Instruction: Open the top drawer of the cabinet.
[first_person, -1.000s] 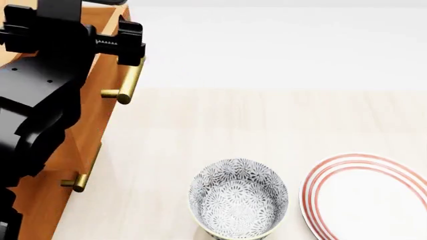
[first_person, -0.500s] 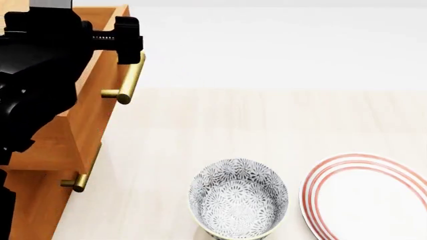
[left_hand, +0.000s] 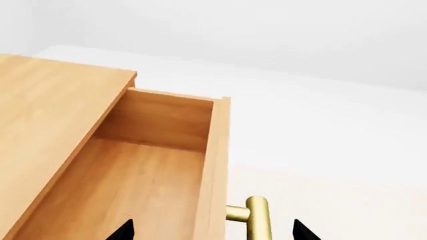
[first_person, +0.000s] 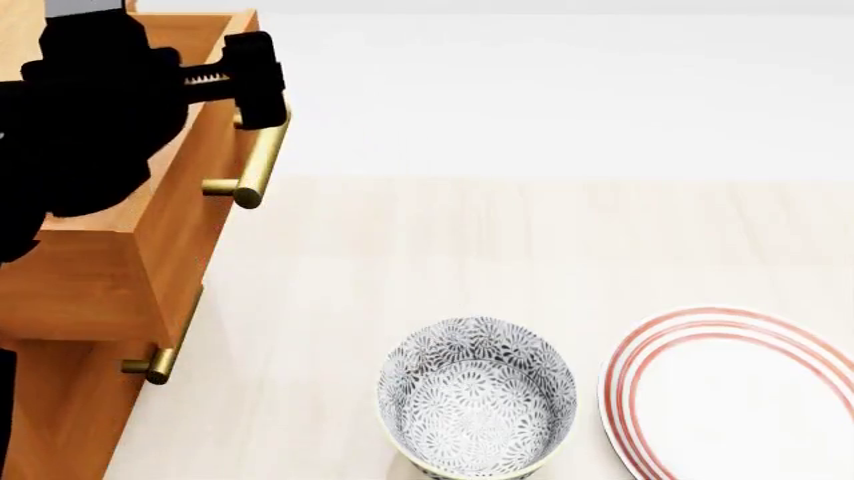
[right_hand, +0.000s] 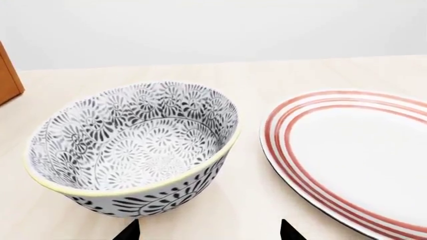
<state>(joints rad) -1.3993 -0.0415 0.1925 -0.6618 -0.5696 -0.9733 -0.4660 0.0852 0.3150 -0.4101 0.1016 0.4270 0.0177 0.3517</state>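
The orange-brown cabinet (first_person: 67, 410) stands at the left in the head view. Its top drawer (first_person: 180, 200) is pulled out, and the left wrist view shows the lighter wood interior (left_hand: 127, 185). The drawer's brass bar handle (first_person: 262, 155) (left_hand: 257, 220) is free. My left gripper (left_hand: 212, 231) is open wide, its tips spanning the drawer front and the handle without touching either. In the head view the left gripper (first_person: 200, 78) hovers over the drawer's far end. My right gripper (right_hand: 208, 231) is open and empty, low over the table beside the bowl.
A black-and-white patterned bowl (first_person: 477, 400) (right_hand: 133, 145) sits on the pale table, right of the cabinet. A white plate with red rings (first_person: 734, 395) (right_hand: 353, 155) lies to its right. The second drawer's brass handle (first_person: 167, 350) juts out below the top one.
My left arm has drawn back and up toward the left, uncovering more of the drawer's side. The drawer and its handle have stayed where they were.
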